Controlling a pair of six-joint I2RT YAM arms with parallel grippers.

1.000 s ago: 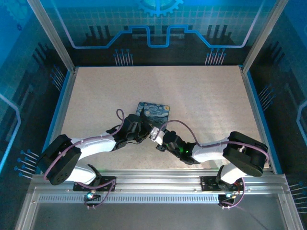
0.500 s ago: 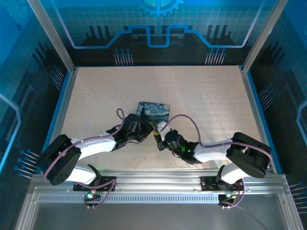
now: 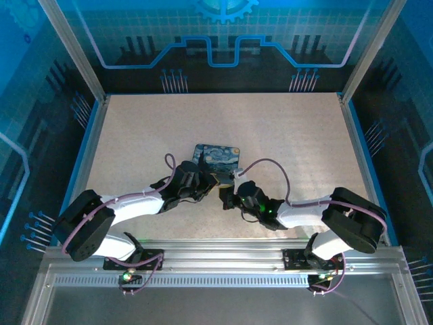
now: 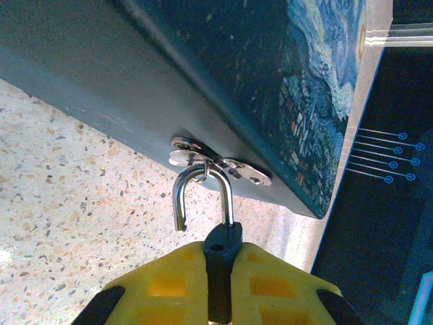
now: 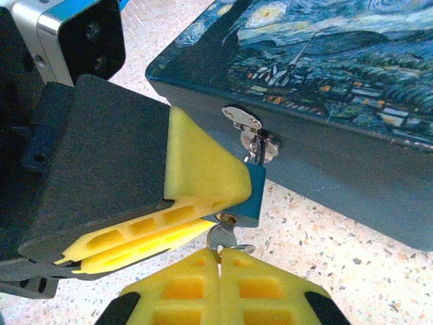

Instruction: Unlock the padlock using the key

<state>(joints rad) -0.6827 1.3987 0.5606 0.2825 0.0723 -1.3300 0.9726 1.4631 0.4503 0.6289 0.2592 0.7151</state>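
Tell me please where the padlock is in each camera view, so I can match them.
Top external: too small to tell, at the tin box's near edge.
Left wrist: padlock at bottom centre, shackle hooked in the hasp.
Right wrist: padlock at centre, just below the hasp.
Shared landmark: the silver hasp on the tin box.

Speckled table [image 3: 284,135] bears, seemingly flat, a tin box [image 3: 222,156].
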